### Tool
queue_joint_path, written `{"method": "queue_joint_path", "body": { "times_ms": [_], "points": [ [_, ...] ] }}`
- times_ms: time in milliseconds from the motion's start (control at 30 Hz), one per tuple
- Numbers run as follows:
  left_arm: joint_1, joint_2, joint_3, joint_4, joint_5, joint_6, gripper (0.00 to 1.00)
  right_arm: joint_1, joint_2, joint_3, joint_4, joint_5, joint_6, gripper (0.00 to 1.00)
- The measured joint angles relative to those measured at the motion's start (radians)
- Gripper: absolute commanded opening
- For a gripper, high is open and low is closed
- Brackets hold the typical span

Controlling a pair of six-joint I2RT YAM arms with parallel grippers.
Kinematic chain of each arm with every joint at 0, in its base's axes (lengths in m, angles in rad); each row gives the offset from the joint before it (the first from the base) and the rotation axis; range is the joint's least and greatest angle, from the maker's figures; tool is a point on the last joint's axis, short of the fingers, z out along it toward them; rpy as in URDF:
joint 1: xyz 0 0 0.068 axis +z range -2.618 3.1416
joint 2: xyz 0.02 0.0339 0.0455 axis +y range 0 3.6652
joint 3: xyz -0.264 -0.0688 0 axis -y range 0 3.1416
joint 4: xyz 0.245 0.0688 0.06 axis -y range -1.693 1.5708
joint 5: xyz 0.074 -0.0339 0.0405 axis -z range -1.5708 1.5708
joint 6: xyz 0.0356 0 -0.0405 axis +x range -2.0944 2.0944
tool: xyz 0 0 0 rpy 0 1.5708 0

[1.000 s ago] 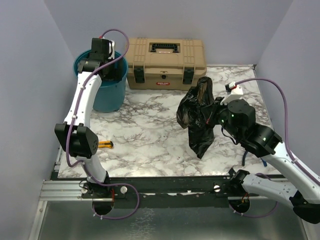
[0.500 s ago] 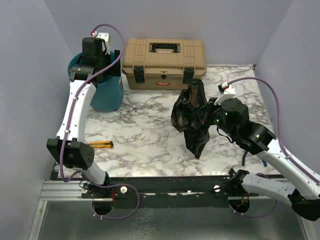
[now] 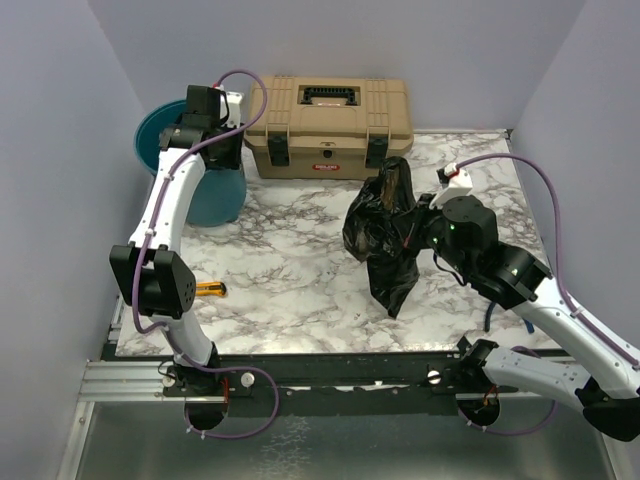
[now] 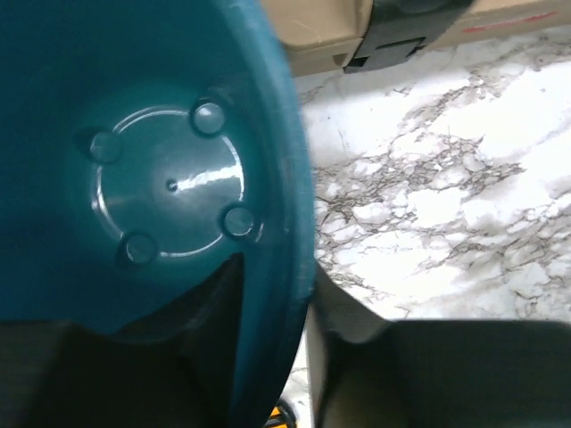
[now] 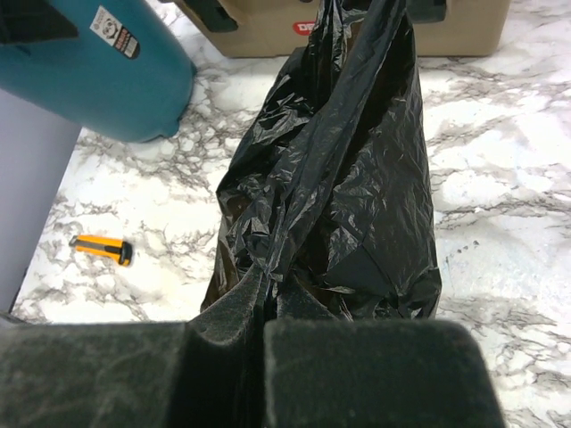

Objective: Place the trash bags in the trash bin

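Since a second ago the trash bin (image 3: 212,195) went from upright to tipped, its mouth now leaning toward the left wall. The left gripper (image 3: 207,112) went from spread wide to closed in on the rim. The trash bag (image 3: 385,235) shifted a little left.

Marble table (image 3: 290,260), arms at the near edge. Tan toolbox (image 3: 330,120) against the back wall, lid shut. The trash bin sits at the far left, just beside the toolbox's left end, and I can't tell whether its base edge rests on the marble. In the left wrist view the bin wall (image 4: 268,178) runs between the two fingers (image 4: 357,357), one inside and one outside, so the left gripper (image 4: 278,283) is clamped on the rim.

The trash bag is right of centre, in front of the toolbox's right end and well apart from the bin. It is crumpled, standing tall and hanging from the right gripper (image 3: 420,225). In the right wrist view that gripper (image 5: 265,312) is pinched fully together on a fold of the black film (image 5: 357,205).

Orange box cutter (image 3: 208,290) lies flat near the left front edge, untouched.
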State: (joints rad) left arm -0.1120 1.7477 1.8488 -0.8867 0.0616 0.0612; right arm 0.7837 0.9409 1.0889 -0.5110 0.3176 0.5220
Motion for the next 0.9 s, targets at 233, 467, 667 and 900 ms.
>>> {"method": "queue_joint_path", "body": {
  "times_ms": [233,467,667,900],
  "points": [
    [-0.005,0.003,0.009,-0.034,0.031,0.01,0.09,0.0,-0.017,0.018,0.0,0.097,-0.023,0.01],
    [-0.093,-0.002,0.093,-0.172,0.053,0.011,0.0,0.0,-0.077,0.027,0.0,0.212,-0.04,0.01],
    [-0.272,-0.007,0.146,-0.21,0.1,-0.007,0.0,0.0,-0.086,0.053,-0.016,0.31,-0.048,0.01],
    [-0.495,-0.005,0.175,-0.173,0.165,-0.041,0.0,0.0,-0.17,0.054,-0.073,0.396,-0.025,0.01]
  ]
}}
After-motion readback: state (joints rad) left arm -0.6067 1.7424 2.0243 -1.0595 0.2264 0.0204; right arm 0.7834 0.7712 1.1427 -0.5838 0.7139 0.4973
